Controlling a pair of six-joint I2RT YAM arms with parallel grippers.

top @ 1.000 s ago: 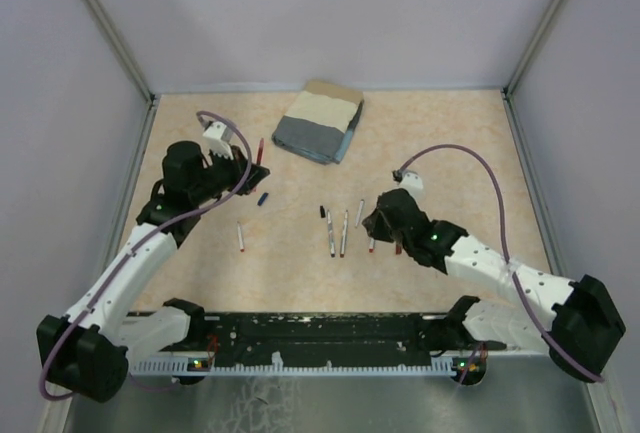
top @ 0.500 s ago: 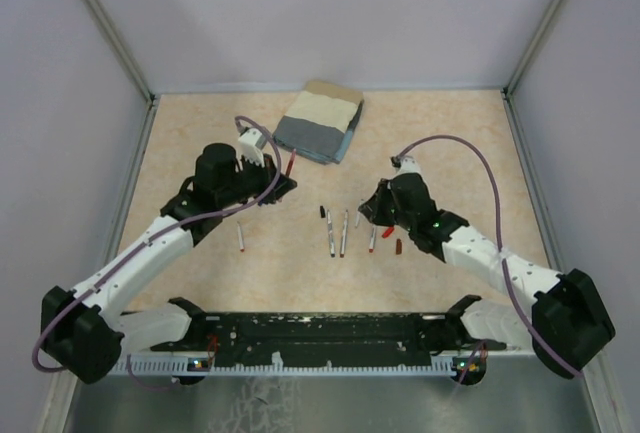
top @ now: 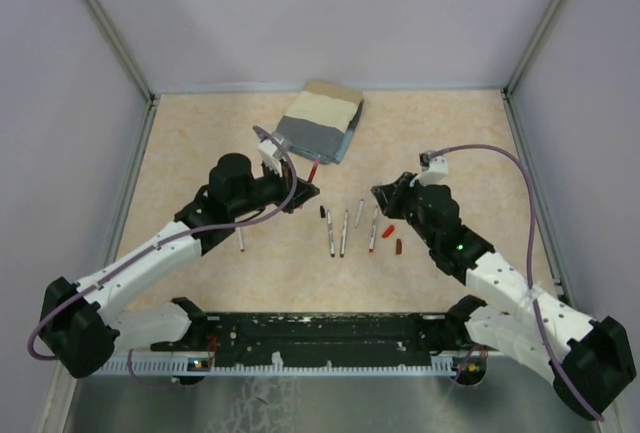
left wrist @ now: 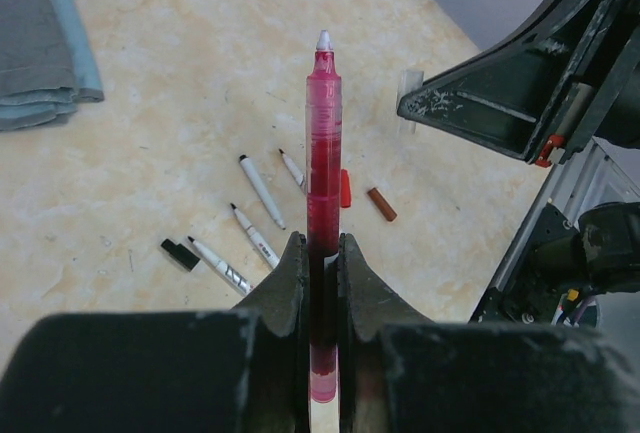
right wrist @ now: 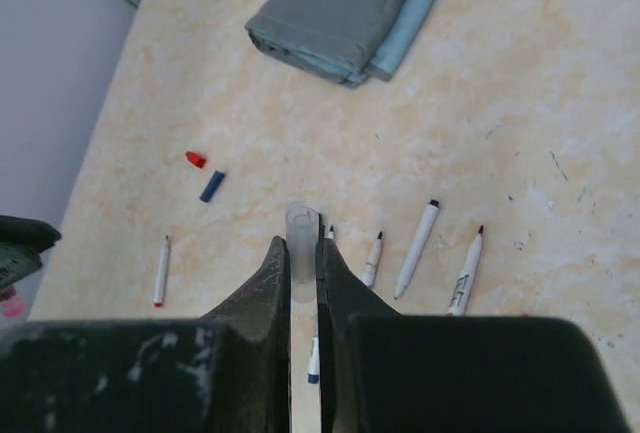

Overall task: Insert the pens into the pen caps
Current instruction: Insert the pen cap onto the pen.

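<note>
bench [top: 200,133]: beige, marbled; carries everything below.
left arm [top: 150,258]: white and black, reaches in from the near-left corner toward the middle.
right arm [top: 500,273]: same make, reaches in from the near-right corner.
cloth [top: 318,123]: folded, grey, beige and light blue, at the far middle, apart from the pens.
left pincer [left wrist: 322,253]: pressed together on the red pen [left wrist: 323,153], raised off the bench.
red pen axis: long axis crosswise to the fingers. Pale tip sticks out to one side of the fingertips, and in the top view it points toward the far side. The barrel is see-through red.
right pincer [right wrist: 302,253]: pinching a clear cap [right wrist: 302,225], raised off the bench.
clear cap axis: short tube crosswise to the fingers, its ends poking out to either side.
pens [top: 343,233]: loose row lying flat between the two pincers. White barrels with dark tips, long axes roughly near-to-far.
lone pen [top: 241,238]: flat on the bench, left of the row and beside the left arm.
writing: small dark print on the white barrels, too small to read; no brand legible.
black cap [top: 322,210]: at the far-left end of the row.
red cap [top: 388,230]: just right of the row.
brown cap [top: 398,246]: just beside the red cap, on its near side.
blue cap [right wrist: 211,186]: on the bench next to a second red cap [right wrist: 195,159], seen only from the right wrist.
</note>
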